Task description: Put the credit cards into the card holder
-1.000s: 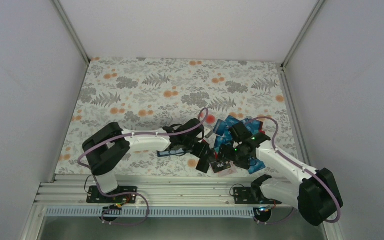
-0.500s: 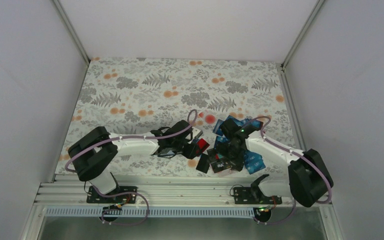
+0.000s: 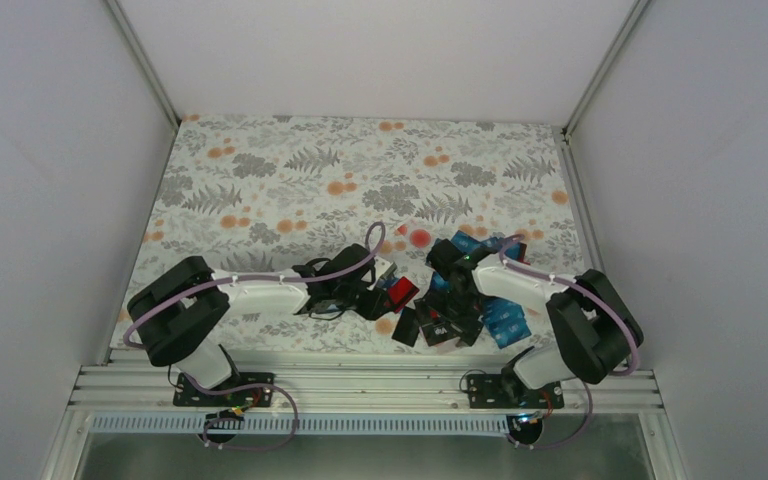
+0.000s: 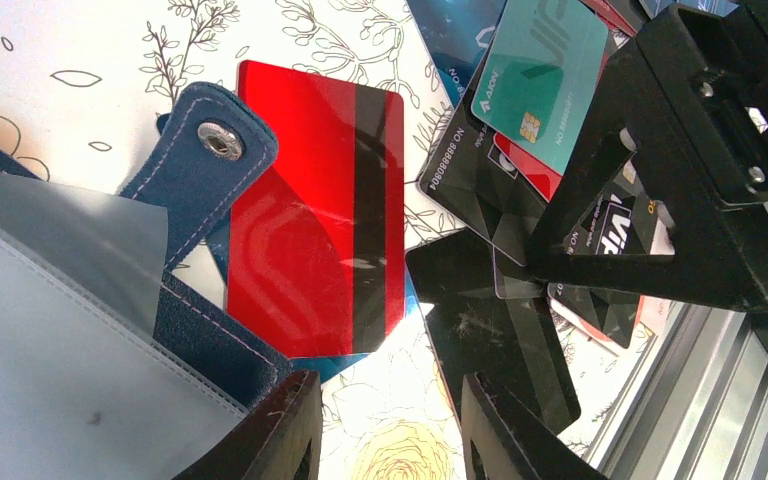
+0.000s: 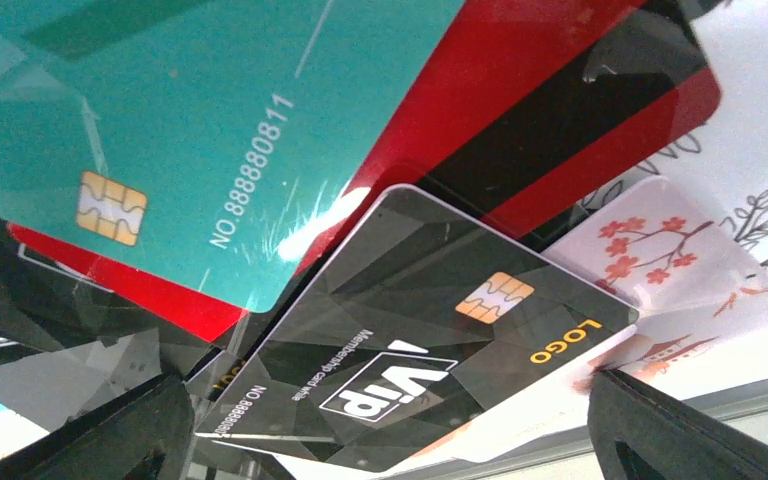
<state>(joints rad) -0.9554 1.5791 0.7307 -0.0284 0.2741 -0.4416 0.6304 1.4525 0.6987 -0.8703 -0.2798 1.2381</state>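
Left wrist view: left end effector (image 4: 390, 420) gapes empty, red card (image 4: 300, 250) at 12 o'clock, holder (image 4: 195, 165) at 9. Right end effector (image 5: 390, 430), wide open and empty, overhangs overlapping cards (image 5: 210, 120); closing could pinch several.

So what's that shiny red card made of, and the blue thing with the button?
The red card looks like hard, glossy plastic: light glares off it. The card holder looks like soft matte leather or fake leather, hard to tell, with stitched edges and a shiny metal snap. Its inner pocket seems cloudy see-through plastic.
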